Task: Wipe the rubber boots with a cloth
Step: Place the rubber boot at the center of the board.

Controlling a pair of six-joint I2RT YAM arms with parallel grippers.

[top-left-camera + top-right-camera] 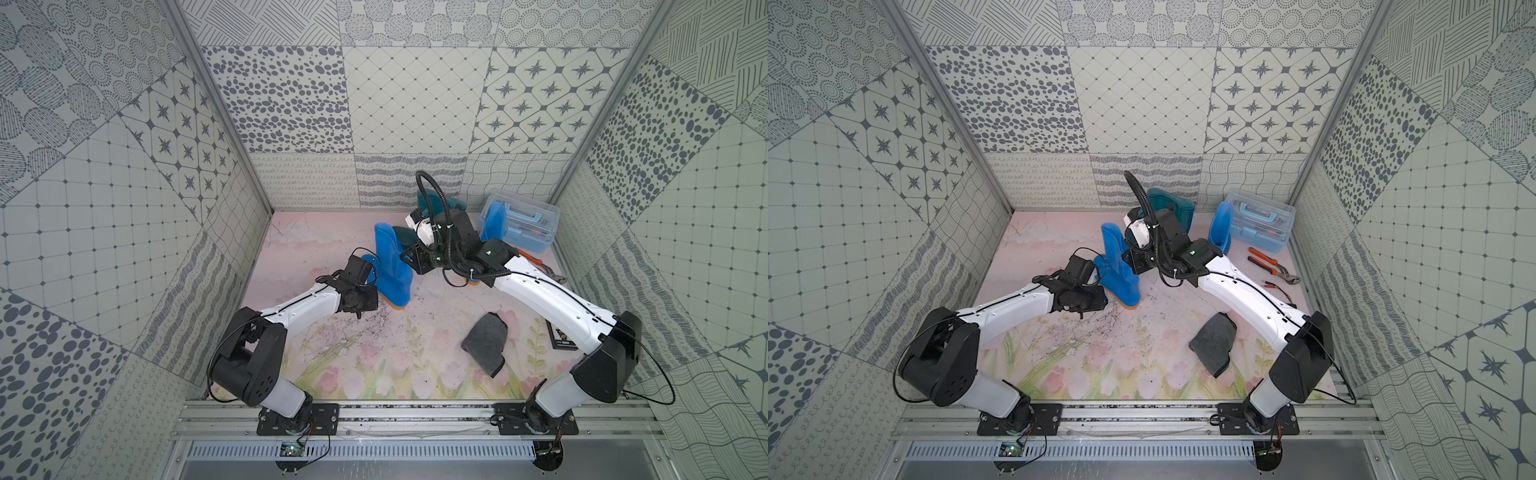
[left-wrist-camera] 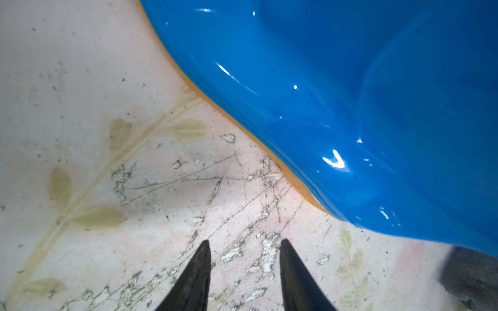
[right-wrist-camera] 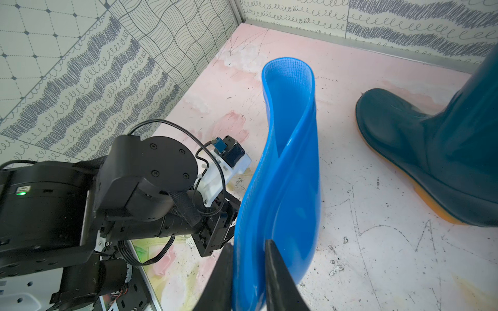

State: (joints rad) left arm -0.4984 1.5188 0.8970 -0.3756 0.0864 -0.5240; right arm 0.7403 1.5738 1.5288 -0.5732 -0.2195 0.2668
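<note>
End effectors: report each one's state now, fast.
Left end effector: open, empty, beside the centre blue boot.
Right end effector: closed on that boot's shaft.

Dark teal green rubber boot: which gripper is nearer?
Right. Right gripper straddles the bright blue boot's shaft beside the teal boot; left gripper sits on the blue boot's left side.

My nearer blue boot stands upright mid-worktop, glossy, orange sole down. My dark teal boot stands upright by the far edge, with the other blue boot to its right. My grey cloth lies rumpled near the front right.
</note>
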